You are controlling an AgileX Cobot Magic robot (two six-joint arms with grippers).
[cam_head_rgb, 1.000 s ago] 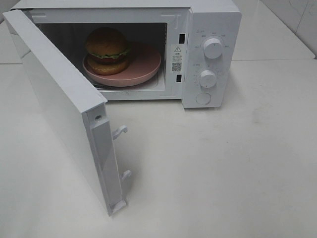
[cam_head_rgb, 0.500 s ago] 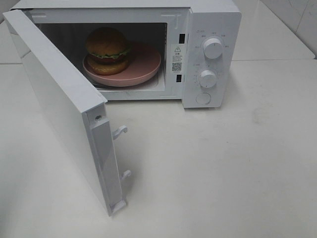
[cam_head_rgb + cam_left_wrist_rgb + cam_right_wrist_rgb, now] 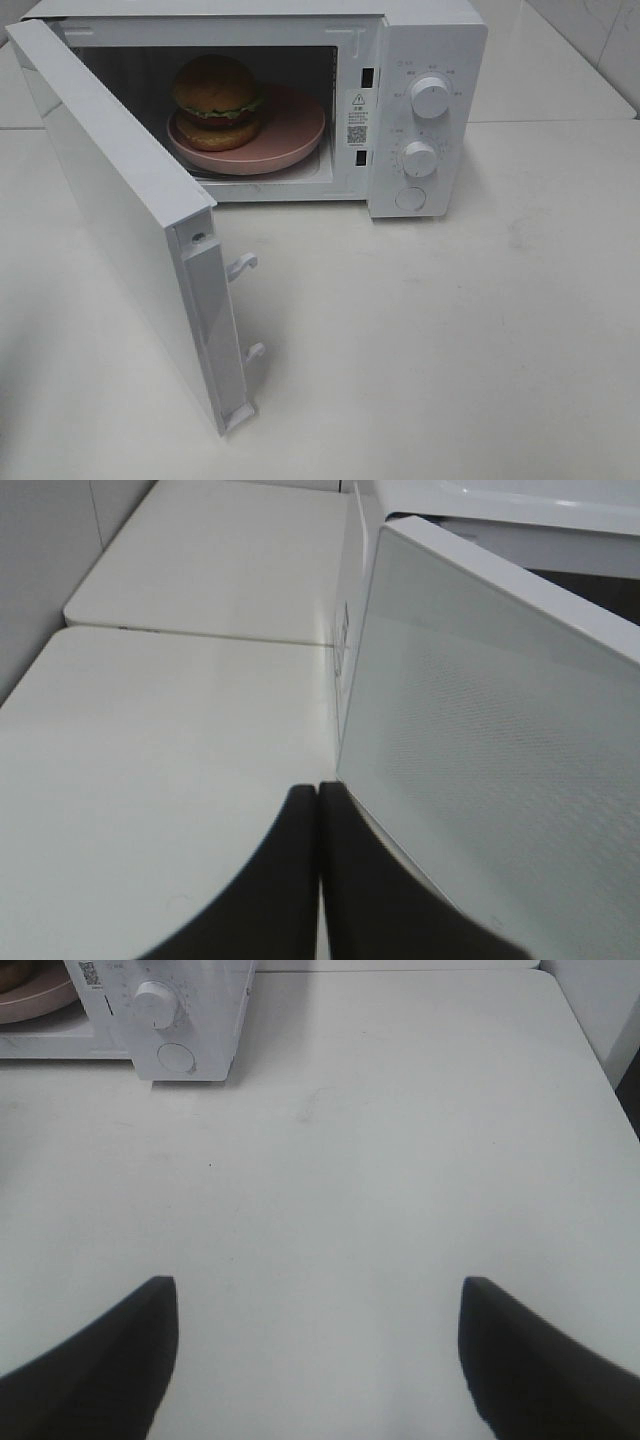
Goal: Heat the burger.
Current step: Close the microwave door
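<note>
**Burger sits in the open microwave**

The burger point(image 3: 217, 100) rests on a pink plate point(image 3: 295, 130) inside the microwave point(image 3: 430, 50), whose door point(image 3: 110, 210) stands wide open. It looks light and soft, with stacked layers that may slide, so the plate's rim seems the safer hold.

The left gripper point(image 3: 318, 795) has its fingers pressed together on nothing, just beside the door's outer face. Contact cannot be made out. The right gripper point(image 3: 318, 1290) is spread wide and empty over the table point(image 3: 400, 1110).

The door leaves the plate's left edge in view, and the high view shows neither arm.
</note>
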